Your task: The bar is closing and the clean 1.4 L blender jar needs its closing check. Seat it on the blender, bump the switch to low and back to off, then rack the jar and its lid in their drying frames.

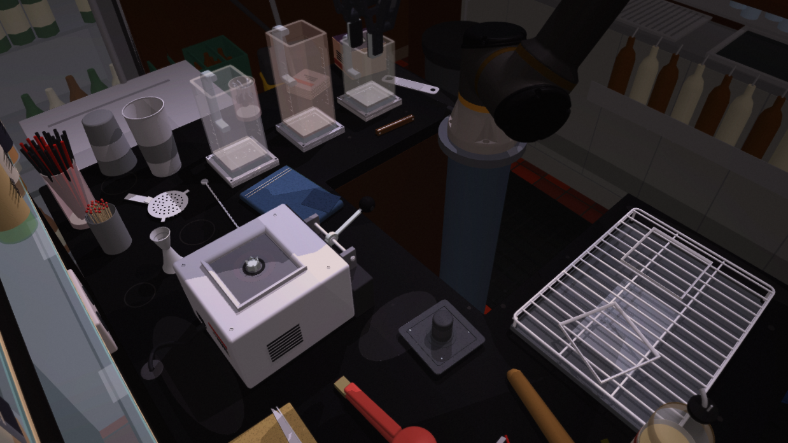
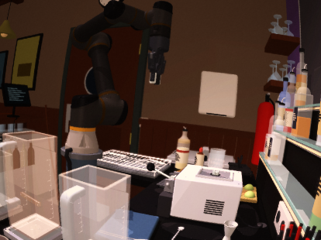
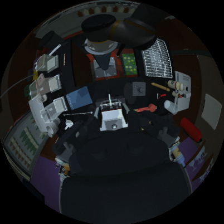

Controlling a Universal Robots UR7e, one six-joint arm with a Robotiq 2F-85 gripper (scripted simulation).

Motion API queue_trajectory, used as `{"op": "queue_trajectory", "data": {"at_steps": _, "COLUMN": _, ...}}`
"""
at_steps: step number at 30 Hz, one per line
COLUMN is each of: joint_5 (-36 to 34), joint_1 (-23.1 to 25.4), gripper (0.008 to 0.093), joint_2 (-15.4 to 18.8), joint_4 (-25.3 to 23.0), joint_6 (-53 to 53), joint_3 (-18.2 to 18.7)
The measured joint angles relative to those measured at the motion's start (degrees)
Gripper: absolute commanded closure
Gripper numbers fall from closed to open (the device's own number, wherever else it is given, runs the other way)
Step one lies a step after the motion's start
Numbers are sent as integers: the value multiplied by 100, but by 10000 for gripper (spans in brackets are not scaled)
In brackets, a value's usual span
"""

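Note:
Three clear blender jars (image 1: 234, 124) (image 1: 305, 82) (image 1: 368, 74) stand in a row behind the white blender base (image 1: 264, 289), whose square seat is empty. The base's switch lever (image 1: 347, 220) sticks out on the side facing the arm. The dark square lid (image 1: 441, 335) lies on the counter in front of the base, and my gripper (image 2: 154, 75) hangs high in the air above the counter, partly closed and holding nothing. The wire drying rack (image 1: 642, 308) carries two square frames and sits to the right.
Behind the jars are a white tray, grey cups (image 1: 151, 135) and bottle shelves. A blue cloth (image 1: 292, 193), strainer (image 1: 165, 204), jigger (image 1: 165, 248), straws and matches lie left of the base. A red tool (image 1: 380, 416) and a rolling pin (image 1: 537, 408) lie at the near edge.

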Motion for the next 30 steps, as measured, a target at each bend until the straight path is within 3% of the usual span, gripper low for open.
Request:
{"op": "queue_trajectory", "data": {"at_steps": 8, "joint_5": 0, "joint_1": 0, "gripper": 734, "joint_2": 0, "joint_4": 0, "joint_6": 0, "joint_3": 0}}
{"op": "queue_trajectory", "data": {"at_steps": 22, "joint_5": 1, "joint_1": -51, "gripper": 734, "joint_2": 50, "joint_4": -29, "joint_6": -56, "joint_3": -24}}
{"op": "queue_trajectory", "data": {"at_steps": 26, "joint_5": 2, "joint_1": -313, "gripper": 734, "joint_2": 319, "joint_4": -181, "joint_6": -325, "joint_3": -146}}
{"op": "queue_trajectory", "data": {"at_steps": 30, "joint_5": 2, "joint_1": -824, "gripper": 734, "joint_2": 847, "joint_4": -474, "joint_6": -841, "joint_3": -382}}
